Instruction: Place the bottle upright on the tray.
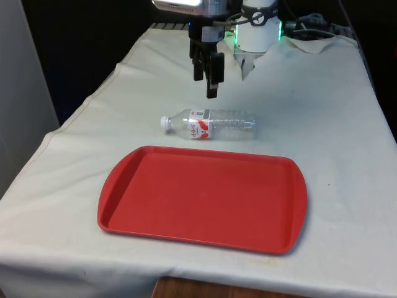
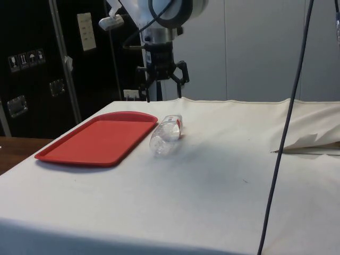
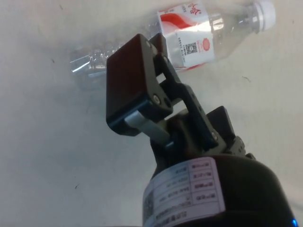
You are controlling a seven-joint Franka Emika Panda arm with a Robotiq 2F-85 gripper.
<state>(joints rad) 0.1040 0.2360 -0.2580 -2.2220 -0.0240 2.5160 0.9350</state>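
A clear plastic bottle (image 1: 211, 124) with a white cap and a red-and-white label lies on its side on the white cloth, just beyond the far rim of the red tray (image 1: 205, 198). Its cap points to the front view's left. My gripper (image 1: 206, 85) hangs above the bottle, apart from it, open with nothing between its fingers. From the side, the gripper (image 2: 163, 93) shows its fingers spread wide over the bottle (image 2: 166, 137), which lies beside the tray (image 2: 101, 141). Through the wrist camera, one black finger (image 3: 135, 87) hovers over the bottle (image 3: 189, 38).
The tray holds nothing. A crumpled white fold of cloth (image 1: 248, 62) lies at the table's far end near the arm's base. A black cable (image 2: 287, 127) hangs down in front of the side camera. Bare cloth surrounds the bottle.
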